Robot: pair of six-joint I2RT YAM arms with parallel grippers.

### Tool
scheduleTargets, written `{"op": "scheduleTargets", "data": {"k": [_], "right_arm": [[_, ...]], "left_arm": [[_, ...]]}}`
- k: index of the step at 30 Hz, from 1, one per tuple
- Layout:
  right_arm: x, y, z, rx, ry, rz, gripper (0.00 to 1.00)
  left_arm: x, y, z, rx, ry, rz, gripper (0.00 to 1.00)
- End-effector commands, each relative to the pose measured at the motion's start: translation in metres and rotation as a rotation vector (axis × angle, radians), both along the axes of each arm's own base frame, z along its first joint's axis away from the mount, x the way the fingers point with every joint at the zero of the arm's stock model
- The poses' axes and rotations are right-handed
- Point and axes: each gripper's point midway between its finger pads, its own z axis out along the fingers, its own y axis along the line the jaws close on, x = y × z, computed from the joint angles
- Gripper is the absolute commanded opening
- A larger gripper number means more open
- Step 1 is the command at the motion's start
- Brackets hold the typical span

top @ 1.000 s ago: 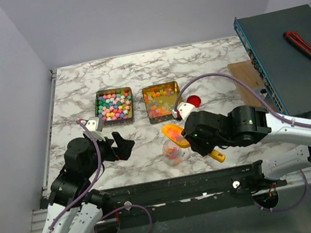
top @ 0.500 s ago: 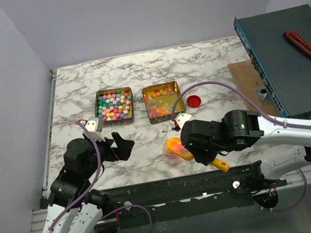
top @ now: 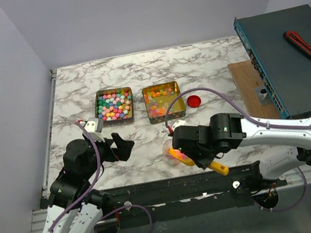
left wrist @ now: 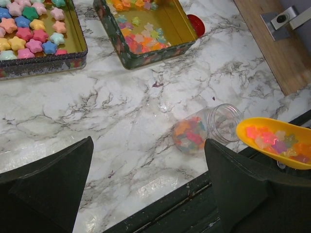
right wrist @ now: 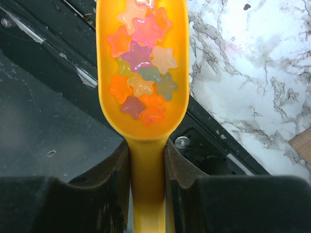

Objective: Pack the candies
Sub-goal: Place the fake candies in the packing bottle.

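Observation:
A tin of pastel candies (top: pixel 113 104) and a tin of jelly candies (top: pixel 163 101) sit mid-table; both show in the left wrist view (left wrist: pixel 34 39) (left wrist: pixel 146 34). A clear jar (top: pixel 170 149) (left wrist: pixel 204 131), partly filled with candies, is near the front edge. My right gripper (top: pixel 197 156) (right wrist: pixel 147 150) is shut on the handle of the yellow-orange scoop (top: pixel 179 155) (right wrist: pixel 143 63). The scoop holds several jelly stars, and its tip is right at the jar's mouth (left wrist: pixel 274 141). My left gripper (top: pixel 122 147) (left wrist: pixel 148 160) is open and empty, left of the jar.
The red jar cap (top: pixel 194 101) lies right of the jelly tin. A wooden board (top: pixel 245 76) and a blue-grey box (top: pixel 293 62) with a red cutter (top: pixel 301 44) stand at the right. A black rail (top: pixel 179 184) runs along the table's near edge.
My right arm has carried the loaded scoop toward the near edge, from beyond the jar to its mouth. The left arm has not moved.

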Motion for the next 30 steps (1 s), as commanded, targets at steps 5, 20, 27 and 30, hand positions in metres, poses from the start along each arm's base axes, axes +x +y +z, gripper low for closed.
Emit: {"op": "scheduleTargets", "data": {"k": [5, 20, 27, 30], "right_arm": [[-0.006, 0.001, 0.005, -0.048, 0.036, -0.022, 0.01], [-0.013, 0.012, 0.009, -0.019, 0.099, -0.043, 0.01], [-0.010, 0.014, 0.006, -0.020, 0.144, -0.083, 0.01], [-0.007, 0.015, 0.005, -0.020, 0.165, -0.098, 0.01]], "left_arm": [[-0.001, -0.003, 0.004, -0.011, -0.024, -0.024, 0.99], [-0.003, -0.003, 0.006, -0.015, -0.039, -0.032, 0.99], [-0.004, -0.003, 0.007, -0.016, -0.045, -0.037, 0.99], [-0.004, -0.003, 0.008, -0.018, -0.049, -0.035, 0.99]]}}
